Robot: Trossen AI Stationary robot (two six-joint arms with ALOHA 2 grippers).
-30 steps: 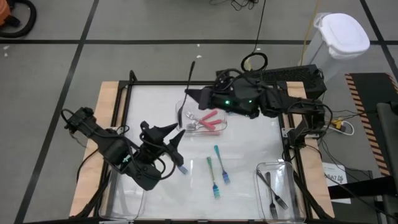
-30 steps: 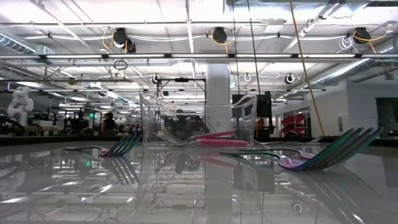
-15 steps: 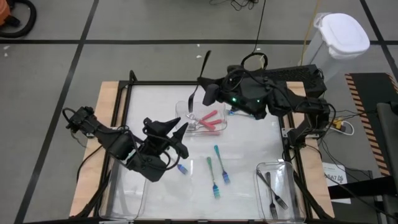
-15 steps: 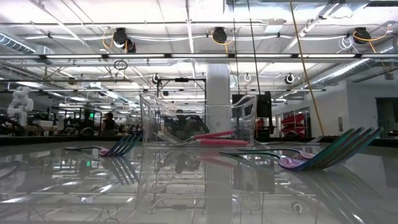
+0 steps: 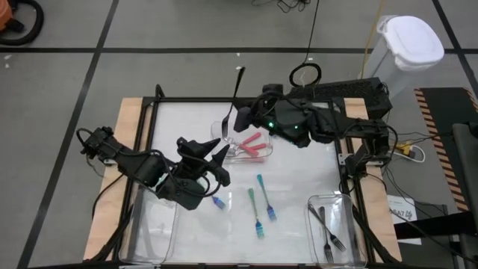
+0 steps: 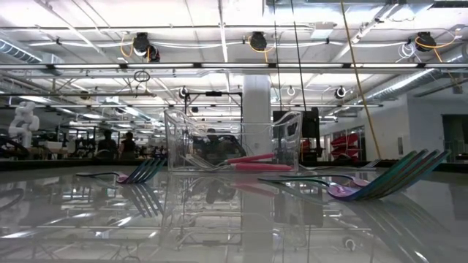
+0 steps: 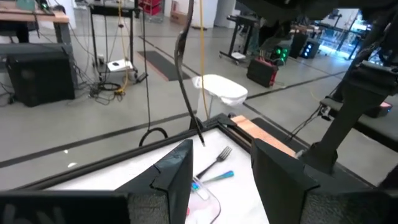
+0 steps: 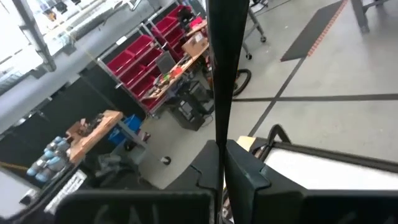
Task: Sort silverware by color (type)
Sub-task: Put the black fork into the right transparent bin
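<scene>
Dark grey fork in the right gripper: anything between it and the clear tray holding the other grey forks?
Nothing visible. The right gripper holds the dark grey metal fork lifted off the table; the teal-handled forks lie flat, short of the clear rectangular plastic tray.

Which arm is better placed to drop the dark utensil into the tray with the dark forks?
Right: its gripper is shut on the dark utensil, and the dark-fork tray sits on its side. The left gripper holds nothing.

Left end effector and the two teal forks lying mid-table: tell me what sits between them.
In the high view, a short blue-handled utensil lies on the table between the left end effector and the teal forks; otherwise bare surface.
</scene>
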